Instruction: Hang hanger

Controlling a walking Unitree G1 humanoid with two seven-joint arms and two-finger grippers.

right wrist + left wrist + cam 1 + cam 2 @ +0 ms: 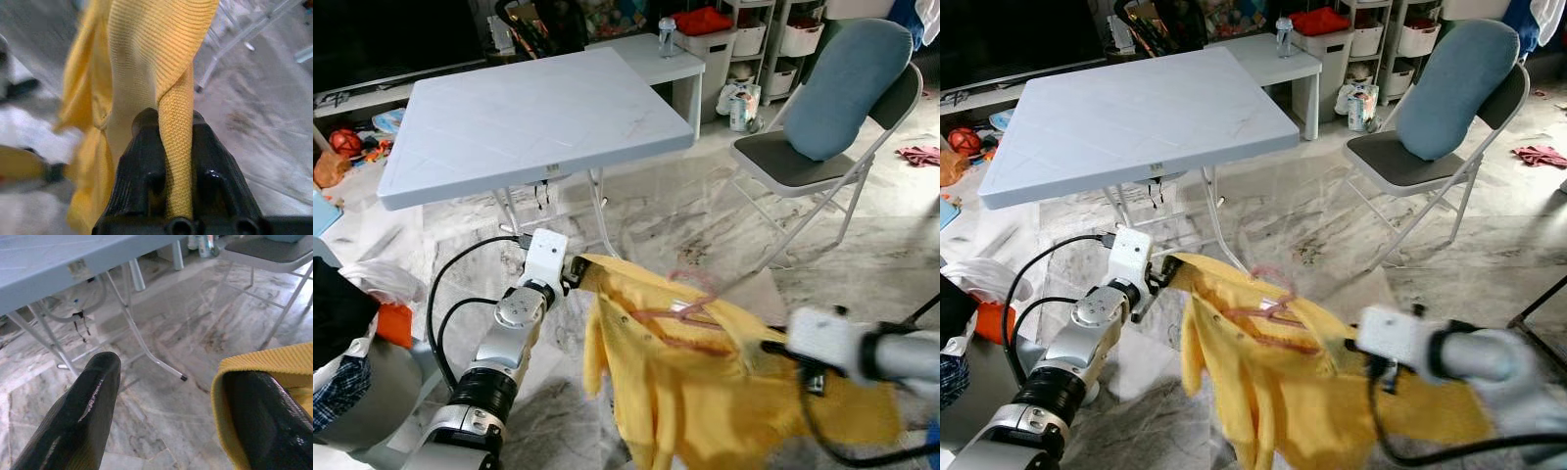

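I saw the table (529, 117) ahead and a chair (822, 157) to its right, both on marble floor (705, 225). The yellow shirt (705, 382) hung stretched between both arms, low in front of the table. The pink hanger (677, 311) lay on the shirt's collar area, blurred. Left gripper (168, 416) had its jaws spread, one finger (269, 421) tucked inside a shirt edge. Right gripper (177, 161) had its jaws pressed together, pinching a fold of shirt.

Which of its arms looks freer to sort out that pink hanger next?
Probably the left: the left gripper is open, the yellow shirt merely draped over one finger. The right gripper is clamped on fabric. The pink hanger lies between them.
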